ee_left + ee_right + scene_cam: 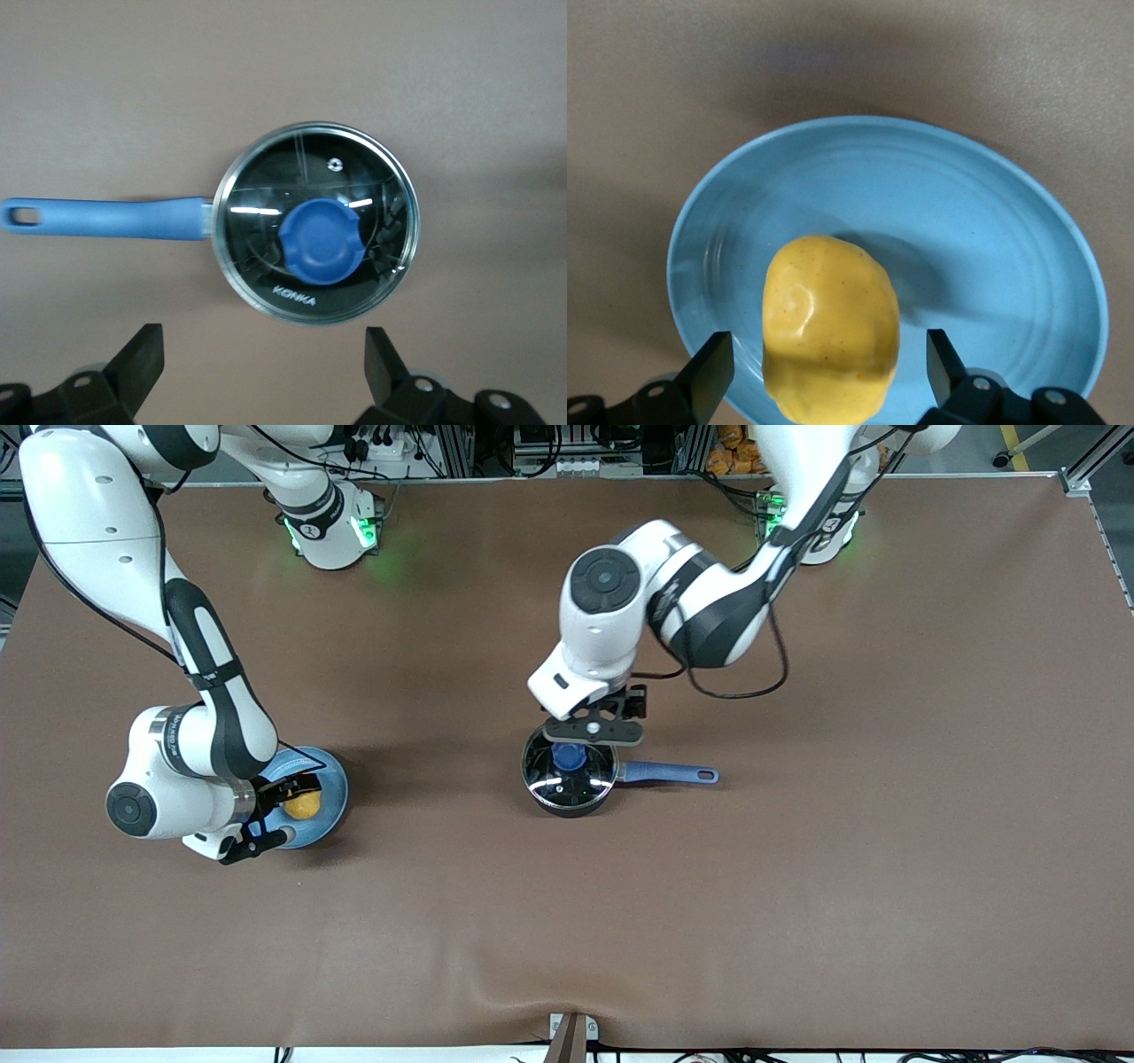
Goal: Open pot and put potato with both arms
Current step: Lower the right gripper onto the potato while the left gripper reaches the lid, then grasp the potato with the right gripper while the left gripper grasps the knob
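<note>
Left claw (592,731) spread over lidded pot (569,782), handle toward left arm's end; right claw (285,812) spread around potato (303,805).

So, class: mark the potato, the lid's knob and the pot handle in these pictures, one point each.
potato (830,329): right wrist view, middle of its yellow skin.
lid's knob (321,241): left wrist view, centre of the blue knob on the glass lid.
pot handle (666,773): front view, midway along the blue handle.

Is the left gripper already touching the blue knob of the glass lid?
Apart. In the left wrist view the left gripper is open, its fingertips clear of the lid, and bare table shows between them and the blue knob.
</note>
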